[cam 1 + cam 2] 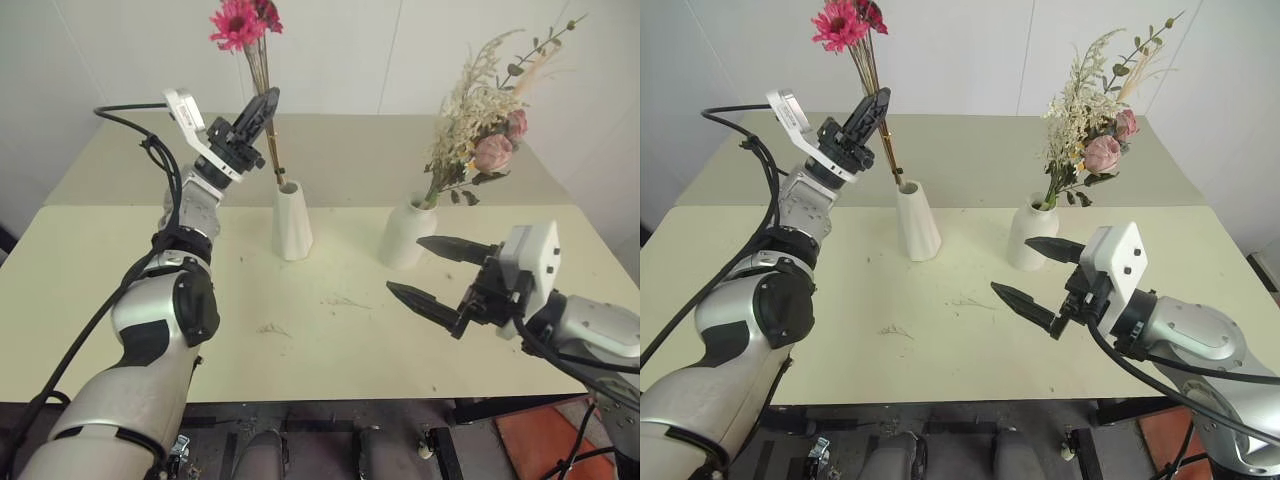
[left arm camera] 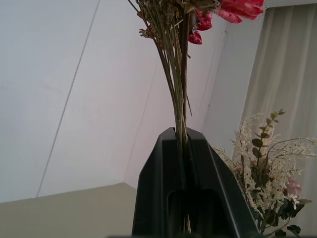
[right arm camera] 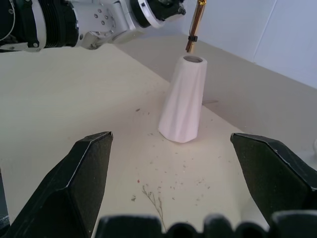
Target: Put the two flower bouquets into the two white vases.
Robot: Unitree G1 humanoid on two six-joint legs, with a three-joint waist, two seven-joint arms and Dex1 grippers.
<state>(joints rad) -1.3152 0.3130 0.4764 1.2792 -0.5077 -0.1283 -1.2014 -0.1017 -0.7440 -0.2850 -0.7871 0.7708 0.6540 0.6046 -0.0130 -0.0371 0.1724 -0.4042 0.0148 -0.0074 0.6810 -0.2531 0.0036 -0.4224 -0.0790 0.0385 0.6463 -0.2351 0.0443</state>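
Observation:
My left gripper point(image 1: 268, 100) is shut on the stems of the small bouquet point(image 1: 240, 22), a bright pink flower with tan sprigs, and holds it upright over the slim cone vase point(image 1: 291, 225). In the right wrist view the stem ends point(image 3: 192, 34) hang just above the vase's mouth point(image 3: 193, 60). The larger bouquet point(image 1: 480, 115), with cream plumes and pale pink roses, stands in the rounded vase point(image 1: 403, 238). My right gripper point(image 1: 405, 265) is open and holds nothing, well above the table, in front of the rounded vase and apart from it.
Both vases stand mid-table on the pale tabletop point(image 1: 100, 300). Small dried flower bits point(image 1: 272, 328) lie scattered in front of them. A second table surface point(image 1: 350, 150) runs behind up to the white wall.

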